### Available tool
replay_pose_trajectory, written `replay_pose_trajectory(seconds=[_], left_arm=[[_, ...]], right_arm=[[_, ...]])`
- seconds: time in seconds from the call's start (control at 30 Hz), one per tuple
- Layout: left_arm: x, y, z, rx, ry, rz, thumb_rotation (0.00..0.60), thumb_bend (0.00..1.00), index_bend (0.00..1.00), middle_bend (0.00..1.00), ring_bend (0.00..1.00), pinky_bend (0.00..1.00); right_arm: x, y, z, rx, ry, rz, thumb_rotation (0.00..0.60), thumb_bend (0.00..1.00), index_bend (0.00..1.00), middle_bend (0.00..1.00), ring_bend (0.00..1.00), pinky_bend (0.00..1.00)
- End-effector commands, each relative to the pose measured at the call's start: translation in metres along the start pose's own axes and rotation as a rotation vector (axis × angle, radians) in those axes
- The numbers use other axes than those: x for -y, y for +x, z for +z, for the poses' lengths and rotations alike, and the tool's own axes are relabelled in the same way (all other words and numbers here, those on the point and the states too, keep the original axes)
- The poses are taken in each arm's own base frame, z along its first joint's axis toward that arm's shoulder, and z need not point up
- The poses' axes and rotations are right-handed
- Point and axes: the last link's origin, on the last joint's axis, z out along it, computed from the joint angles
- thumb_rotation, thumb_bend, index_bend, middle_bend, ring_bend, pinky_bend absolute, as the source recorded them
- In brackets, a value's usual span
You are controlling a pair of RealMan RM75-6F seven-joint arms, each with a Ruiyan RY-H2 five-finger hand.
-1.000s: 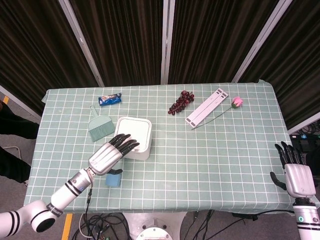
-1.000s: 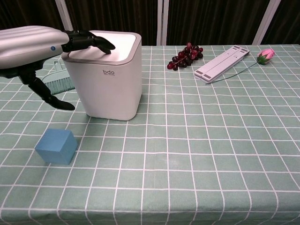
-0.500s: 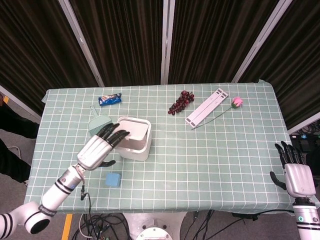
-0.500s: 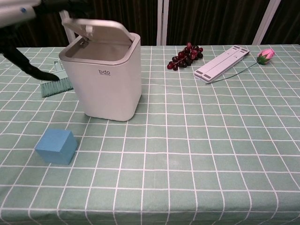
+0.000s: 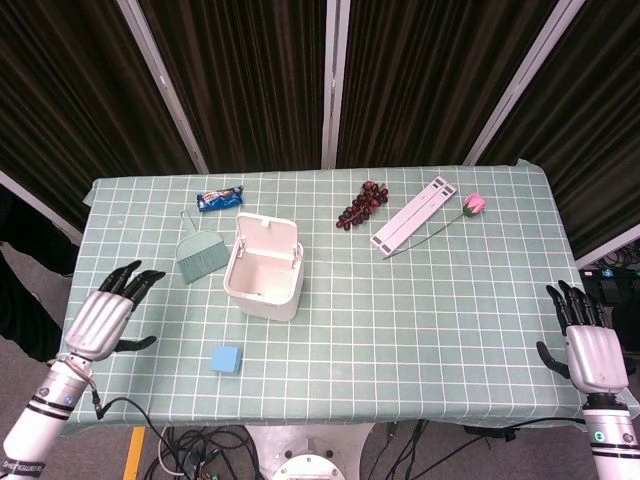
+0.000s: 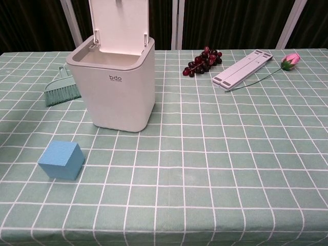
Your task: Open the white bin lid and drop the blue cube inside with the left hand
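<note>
The white bin [image 5: 262, 283] [image 6: 118, 97] stands left of the table's middle, its lid [image 5: 268, 232] [image 6: 119, 24] upright and the inside showing. The blue cube [image 5: 227, 359] [image 6: 61, 160] lies on the cloth in front of the bin, untouched. My left hand [image 5: 104, 315] hovers at the table's left edge, well left of cube and bin, fingers spread and empty; the chest view does not show it. My right hand [image 5: 584, 342] hangs off the table's right edge, fingers apart, holding nothing.
A teal dustpan brush [image 5: 198, 253] [image 6: 62, 90] lies just left of the bin. A blue snack packet [image 5: 219, 199] sits at the back left. Dark grapes [image 5: 362, 204] [image 6: 203, 61], a white folding stand [image 5: 413, 214] [image 6: 243, 67] and a pink rose [image 5: 473, 204] [image 6: 290, 58] lie at the back right.
The left hand pressed the lid, which sprang up to fully upright. The hand then pulled back left to the table's edge and out of the chest view. The right hand stayed put.
</note>
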Motion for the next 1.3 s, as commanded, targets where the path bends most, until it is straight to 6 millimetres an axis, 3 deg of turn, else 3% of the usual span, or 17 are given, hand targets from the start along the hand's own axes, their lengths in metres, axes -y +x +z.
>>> replay_pose_trajectory(seconds=[0.03,0.2,0.6,1.03,1.3], left_arm=[[-0.008,-0.028,-0.008,0.102,-0.056,-0.034,0.600,0.09,0.13,0.14,0.01,0.16],[-0.038,-0.059,-0.003,0.188,-0.205,-0.054,0.600,0.09,0.13,0.16,0.03,0.19],[-0.079,-0.093,0.023,0.240,-0.367,-0.035,0.600,0.11,0.16,0.18,0.05,0.24],[-0.071,-0.107,0.030,0.255,-0.304,-0.034,0.600,0.18,0.22,0.23,0.15,0.43],[-0.072,-0.111,0.034,0.230,-0.288,-0.045,0.600,0.25,0.37,0.41,0.34,0.60]], right_arm=[[0.000,0.002,0.000,-0.005,-0.001,0.000,0.600,0.21,0.00,0.00,0.00,0.00],[-0.002,0.006,0.001,-0.015,-0.008,0.004,0.600,0.21,0.00,0.00,0.00,0.00],[-0.011,0.008,0.002,-0.014,-0.032,0.006,0.600,0.21,0.00,0.00,0.00,0.00],[-0.010,0.008,0.002,-0.003,-0.026,0.004,0.600,0.22,0.00,0.00,0.00,0.00],[-0.007,0.009,0.002,0.001,-0.017,0.001,0.600,0.23,0.00,0.00,0.00,0.00]])
